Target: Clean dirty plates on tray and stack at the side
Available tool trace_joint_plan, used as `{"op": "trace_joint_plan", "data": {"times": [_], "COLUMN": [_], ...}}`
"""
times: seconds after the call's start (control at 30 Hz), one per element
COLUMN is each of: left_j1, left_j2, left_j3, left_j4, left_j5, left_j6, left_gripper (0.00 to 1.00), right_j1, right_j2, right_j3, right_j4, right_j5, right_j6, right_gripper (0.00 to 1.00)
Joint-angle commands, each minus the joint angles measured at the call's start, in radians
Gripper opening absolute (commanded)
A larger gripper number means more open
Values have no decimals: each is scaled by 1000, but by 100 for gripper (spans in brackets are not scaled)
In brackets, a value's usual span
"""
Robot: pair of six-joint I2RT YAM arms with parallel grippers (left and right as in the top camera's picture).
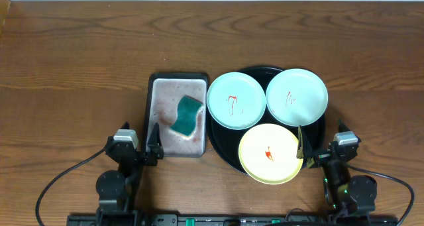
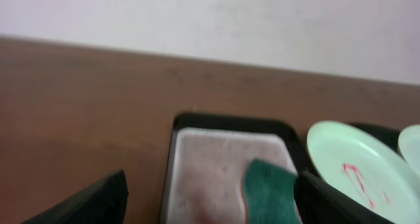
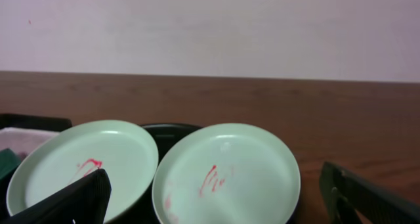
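Three plates lie on the round black tray (image 1: 222,141). A pale mint plate (image 1: 236,100) with a red smear sits at the tray's left, a second mint plate (image 1: 297,96) with a red smear at the right, and a yellow plate (image 1: 269,154) with a red smear at the front. Both mint plates show in the right wrist view (image 3: 82,165) (image 3: 226,175). My left gripper (image 1: 154,146) is open and empty at the near end of the rectangular tray. My right gripper (image 1: 311,153) is open and empty at the yellow plate's right edge.
A rectangular black-rimmed tray (image 1: 165,113) with a pinkish-grey bottom lies left of the round tray. A green sponge (image 1: 186,115) rests in it, also seen in the left wrist view (image 2: 270,191). Brown wooden table (image 1: 79,67) all around.
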Motion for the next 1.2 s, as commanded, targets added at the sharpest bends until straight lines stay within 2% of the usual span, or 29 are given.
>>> {"op": "trace_joint_plan", "data": {"times": [0.0,0.37,0.73,0.83,0.97,1.17], "left_j1": [5,4,4,4,4,1], "left_j2": [56,406,746,790,798,821], "left_j3": [44,371,774,837,840,839], "left_j4": [-67,-311,-738,-854,-861,-706], "left_j5": [13,14,25,67,77,77], "left_j6": [-62,-93,-94,-94,-97,-108], "left_gripper": [81,81,81,81,81,81], "right_j1": [6,6,6,6,6,6], "right_j2": [22,334,811,904,962,976], "right_j3": [68,378,787,873,894,894], "right_j4": [-51,-321,-754,-816,-803,-797], "right_j5": [-8,-12,-77,-98,-138,-168], "right_j6": [16,17,9,10,10,9], "right_gripper": [99,99,99,99,99,99]}}
